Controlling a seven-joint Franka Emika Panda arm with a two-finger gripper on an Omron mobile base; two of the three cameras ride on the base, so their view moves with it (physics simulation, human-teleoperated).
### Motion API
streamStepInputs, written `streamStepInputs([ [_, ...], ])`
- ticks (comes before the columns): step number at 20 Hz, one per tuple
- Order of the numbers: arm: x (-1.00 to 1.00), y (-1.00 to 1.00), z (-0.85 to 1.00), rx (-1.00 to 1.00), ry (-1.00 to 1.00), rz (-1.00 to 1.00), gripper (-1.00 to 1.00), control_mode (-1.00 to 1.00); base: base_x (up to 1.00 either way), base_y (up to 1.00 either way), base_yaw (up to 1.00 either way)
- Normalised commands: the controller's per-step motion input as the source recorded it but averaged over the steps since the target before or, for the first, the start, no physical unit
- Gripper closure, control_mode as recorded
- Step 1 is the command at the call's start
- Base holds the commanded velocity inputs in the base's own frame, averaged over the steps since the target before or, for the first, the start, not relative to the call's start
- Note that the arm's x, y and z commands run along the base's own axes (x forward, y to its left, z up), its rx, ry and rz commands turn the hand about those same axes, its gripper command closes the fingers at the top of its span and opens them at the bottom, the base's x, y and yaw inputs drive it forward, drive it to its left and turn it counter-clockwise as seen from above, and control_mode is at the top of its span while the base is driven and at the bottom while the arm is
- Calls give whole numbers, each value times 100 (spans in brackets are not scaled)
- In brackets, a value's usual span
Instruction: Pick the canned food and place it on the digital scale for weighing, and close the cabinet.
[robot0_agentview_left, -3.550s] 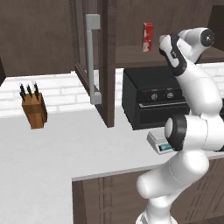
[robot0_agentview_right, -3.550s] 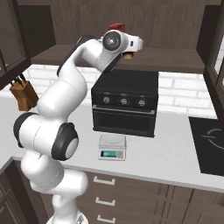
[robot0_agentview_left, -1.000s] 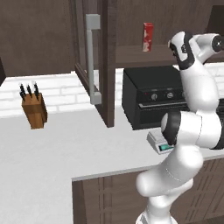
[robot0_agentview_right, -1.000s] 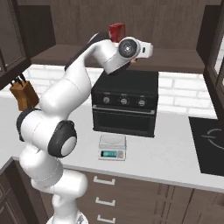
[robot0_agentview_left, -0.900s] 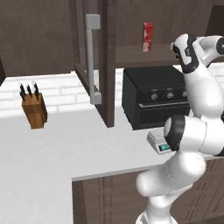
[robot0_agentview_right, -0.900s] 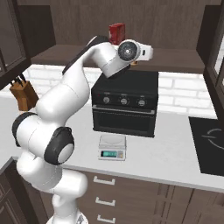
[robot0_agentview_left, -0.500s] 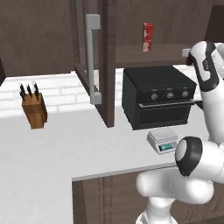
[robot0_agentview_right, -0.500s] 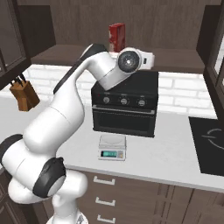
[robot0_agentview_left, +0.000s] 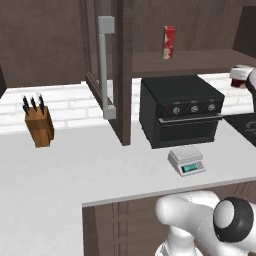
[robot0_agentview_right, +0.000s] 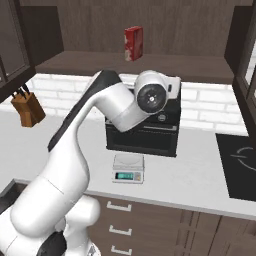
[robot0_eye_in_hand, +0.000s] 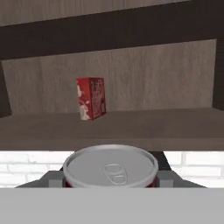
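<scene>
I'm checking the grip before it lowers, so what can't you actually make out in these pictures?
- Canned food: hand view shows its silvery top; the body is cut off by the bottom edge.
- Gripper fingers: hidden beside the can, contact unclear.
- Digital scale: right base view, display too small to read.
- Cabinet door: left base view, top cut off.

Arm raised high, gripper level, jaws clamped on can

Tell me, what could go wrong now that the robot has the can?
The gripper holds the can high in the air, so it could slip and drop onto the oven or the counter. The scale is small and sits right in front of the oven, so the can might land off its top. The cabinet door is open, and the arm could bump it.
</scene>
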Motion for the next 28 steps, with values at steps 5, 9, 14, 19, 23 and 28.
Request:
streamStepInputs([
  [5, -100, -2, -49, -3, 3, 20, 100, -100, 0, 0, 0],
  [9, -100, 5, -98, -4, 2, 45, 100, -100, 0, 0, 0],
  [14, -45, 64, -100, -6, -1, 56, 100, -100, 0, 0, 0],
  [19, 3, 57, -92, 0, 2, 63, 100, -100, 0, 0, 0],
  [23, 53, 10, -57, 0, 7, 45, 100, -100, 0, 0, 0],
  [28, 62, 10, -43, 0, -3, 11, 100, -100, 0, 0, 0],
])
